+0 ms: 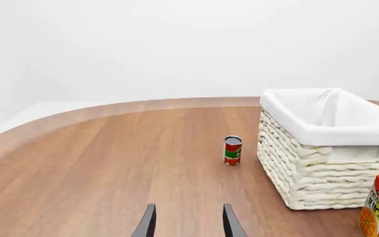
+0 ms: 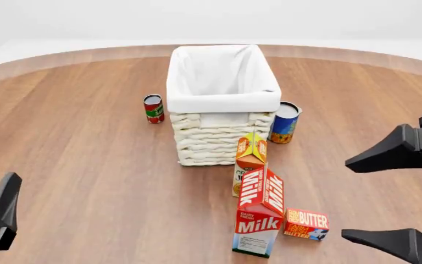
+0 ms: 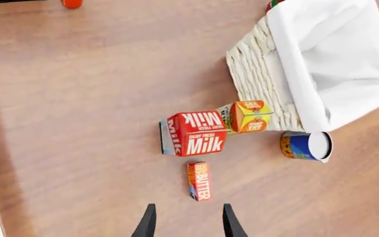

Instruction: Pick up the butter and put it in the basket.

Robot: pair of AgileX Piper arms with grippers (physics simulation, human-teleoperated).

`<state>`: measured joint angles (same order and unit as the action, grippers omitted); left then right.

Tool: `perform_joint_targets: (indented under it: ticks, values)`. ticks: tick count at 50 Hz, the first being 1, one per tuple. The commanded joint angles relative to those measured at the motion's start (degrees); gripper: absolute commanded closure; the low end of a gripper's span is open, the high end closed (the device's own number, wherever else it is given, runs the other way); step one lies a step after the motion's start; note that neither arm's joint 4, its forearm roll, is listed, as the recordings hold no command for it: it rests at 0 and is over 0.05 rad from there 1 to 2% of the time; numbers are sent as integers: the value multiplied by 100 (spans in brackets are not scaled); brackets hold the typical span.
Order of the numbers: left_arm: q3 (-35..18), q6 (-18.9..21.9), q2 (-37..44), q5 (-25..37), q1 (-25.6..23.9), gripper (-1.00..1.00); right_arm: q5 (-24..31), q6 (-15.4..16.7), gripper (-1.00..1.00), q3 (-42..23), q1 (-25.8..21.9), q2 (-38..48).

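Left gripper [image 1: 189, 224]: fingers apart, nothing between, low at front-left.
Butter [image 3: 199, 180]: flat on table [image 2: 86, 165], just ahead of right gripper [image 3: 189, 221] fingertips, beside milk carton [image 2: 259, 219].
Right gripper: fingers apart, holding nothing.
Basket [image 2: 222, 102]: beyond the cartons, well ahead of both grippers.

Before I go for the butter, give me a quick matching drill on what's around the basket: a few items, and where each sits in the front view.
Things:
1. butter
2. red can
3. blue can
4. juice carton

Places:
A. left of the basket
B. right of the basket
C. right of the milk carton
D. between basket and milk carton

Pairs: 1-C, 2-A, 3-B, 4-D
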<state>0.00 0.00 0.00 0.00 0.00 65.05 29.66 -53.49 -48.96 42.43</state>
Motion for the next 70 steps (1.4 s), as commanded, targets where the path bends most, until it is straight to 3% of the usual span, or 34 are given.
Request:
perform_joint_targets:
  ticks: [1,7,25,50,54,55,70]
  values:
    - [0,0,0,0,0,-100,-82,151,-100,-67,102,326]
    - [0,0,0,0,0,-100,52,142,-100,-139,134,290]
    - [0,0,0,0,0,-100,-232,58,-100,267,205,275]
    - [0,0,0,0,0,-100,-1155,438,-100,855,886,738]
    - [0,0,0,0,0,-100,-1422,510,-100,1013,991,911]
    - [0,0,0,0,0,-100,-2189,618,-100,1548,1478,1224]
    - [0,0,0,0,0,-100,-2463,518,-100,1739,1403,1303]
